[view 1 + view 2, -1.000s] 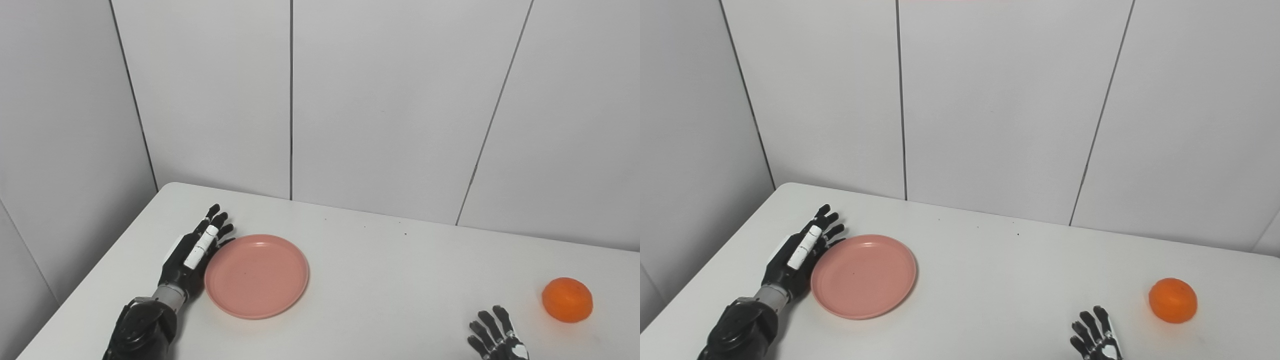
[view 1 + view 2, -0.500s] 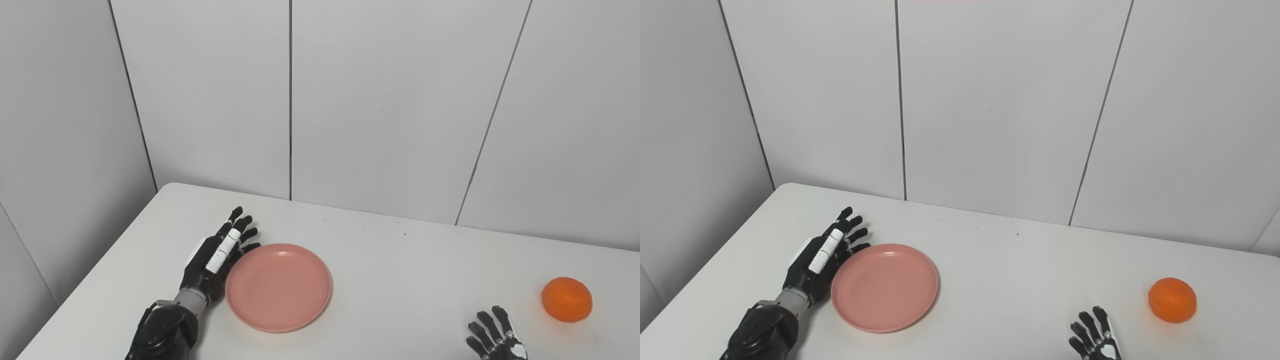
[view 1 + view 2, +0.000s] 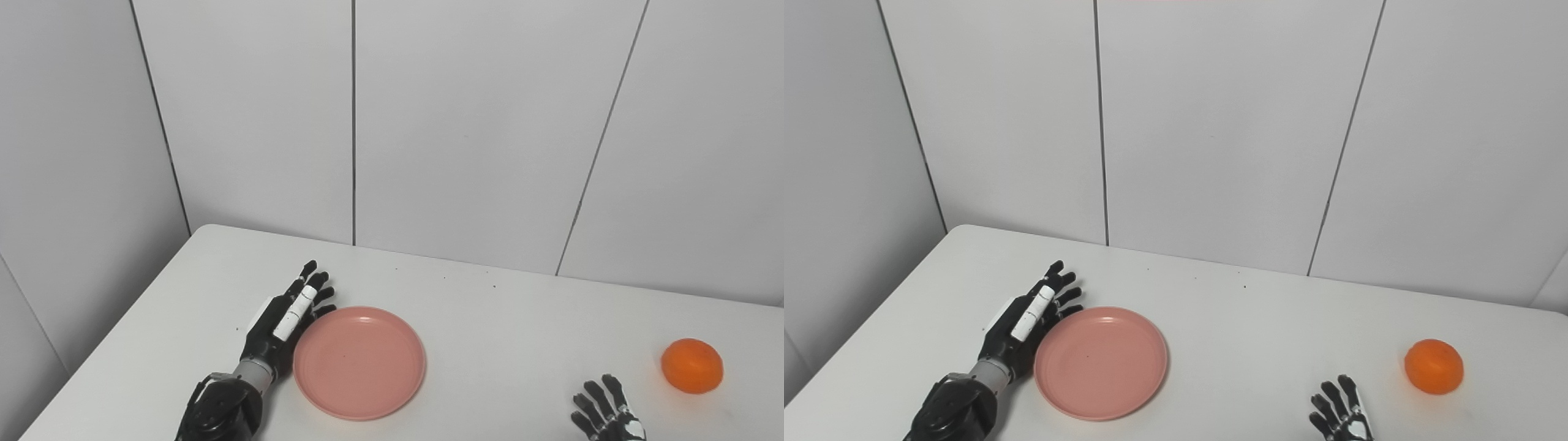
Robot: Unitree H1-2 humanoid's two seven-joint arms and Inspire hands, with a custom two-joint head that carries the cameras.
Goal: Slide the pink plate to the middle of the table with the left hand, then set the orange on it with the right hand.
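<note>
Plate [image 3: 359, 362], pink and round, lying flat on the white worktop [image 3: 490, 318], left of centre and near the front edge. Left hand [image 3: 283, 323] resting edge-on against the plate's left rim, its fingers [image 3: 306, 288] released, held straight and slightly fanned, pointing toward the back wall; they grasp nothing, only the side of the hand touching the rim. Left forearm entering from the bottom edge, just beside the plate. Orange [image 3: 692, 365] sitting on the worktop at the far right, well apart from the plate. Right hand [image 3: 606, 416] low at the bottom edge, partly cut off by the frame, near the orange but clear of it; its visible fingers [image 3: 1335, 398] are spread and empty. Wall [image 3: 465, 122] of pale grey panels behind the worktop.
</note>
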